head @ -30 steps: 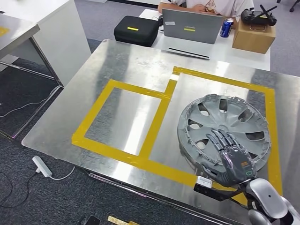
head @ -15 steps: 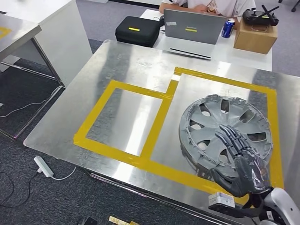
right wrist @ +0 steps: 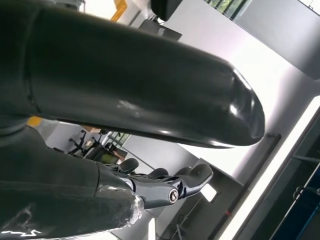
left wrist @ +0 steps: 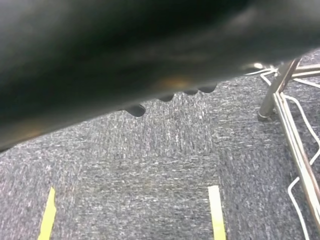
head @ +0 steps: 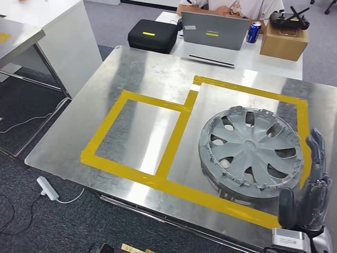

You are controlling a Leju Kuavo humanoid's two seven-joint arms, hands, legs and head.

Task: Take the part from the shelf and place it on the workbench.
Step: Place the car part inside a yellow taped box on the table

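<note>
Counter: bare metal counter (head: 131, 74) marked with yellow tape outlines (head: 131, 171), a smaller box on the left, a larger one on the right.
Part: round grey plastic hubcap (head: 250, 153) lies flat inside the larger right-hand outline.
Right hand: dark right hand (head: 311, 192) raised just beside the hubcap's rim, fingers apart, holding nothing.
Progress: placement looks done; only withdrawing the arm seems left.

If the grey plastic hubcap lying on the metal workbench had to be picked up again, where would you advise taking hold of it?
Probably by the rim of the grey plastic hubcap, at its near right edge, closest to the right hand. It lies flat, face down on the metal workbench, so the domed centre offers little to grasp. The rim stands a little off the surface, and the spoke openings beside it would let fingers hook through.
</note>
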